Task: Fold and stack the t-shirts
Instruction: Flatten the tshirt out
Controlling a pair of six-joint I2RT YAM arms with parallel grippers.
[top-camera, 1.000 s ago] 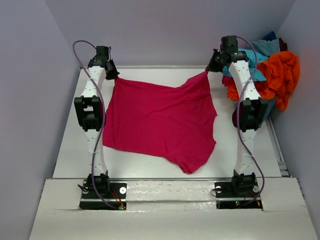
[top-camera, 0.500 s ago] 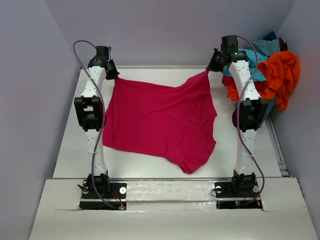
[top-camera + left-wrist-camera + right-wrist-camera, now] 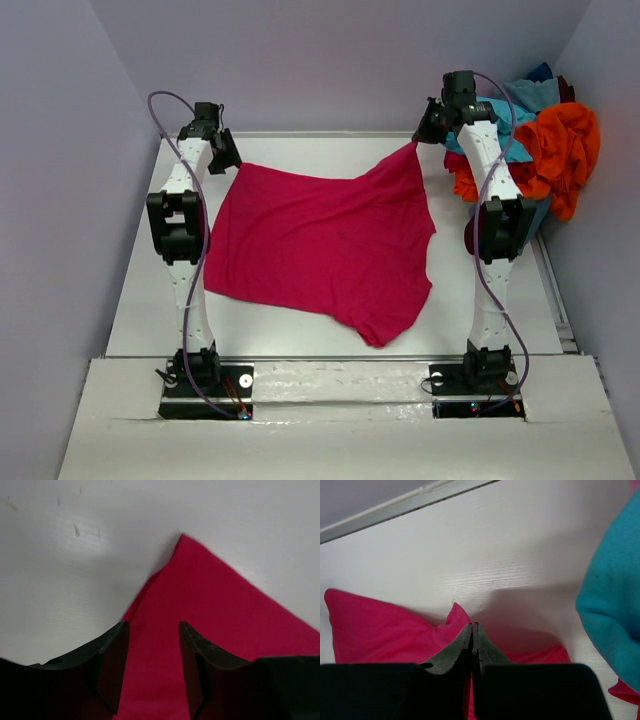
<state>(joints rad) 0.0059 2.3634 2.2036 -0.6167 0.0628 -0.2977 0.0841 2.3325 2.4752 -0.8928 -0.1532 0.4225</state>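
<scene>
A crimson-magenta t-shirt (image 3: pixel 320 240) lies spread across the white table (image 3: pixel 290 150). My left gripper (image 3: pixel 224 152) hovers at its far left corner (image 3: pixel 183 539) with the jaws apart. In the left wrist view the cloth (image 3: pixel 220 615) lies flat on the table under the open fingers (image 3: pixel 116 645), not pinched. My right gripper (image 3: pixel 416 140) is shut on the shirt's far right corner and holds it lifted. In the right wrist view the fingertips (image 3: pixel 472 626) are pressed together, with a tuft of red cloth (image 3: pixel 454 617) poking out beside them.
A heap of other t-shirts sits at the far right, beside the right arm: orange (image 3: pixel 565 145), turquoise (image 3: pixel 520 100) and a bit of dark blue (image 3: pixel 541 72). The turquoise one (image 3: pixel 612 600) shows close to the right gripper. Grey walls enclose the table on three sides.
The left gripper has opened and let go of the shirt's far left corner, which has dropped onto the table. The right gripper holds its corner as before.
</scene>
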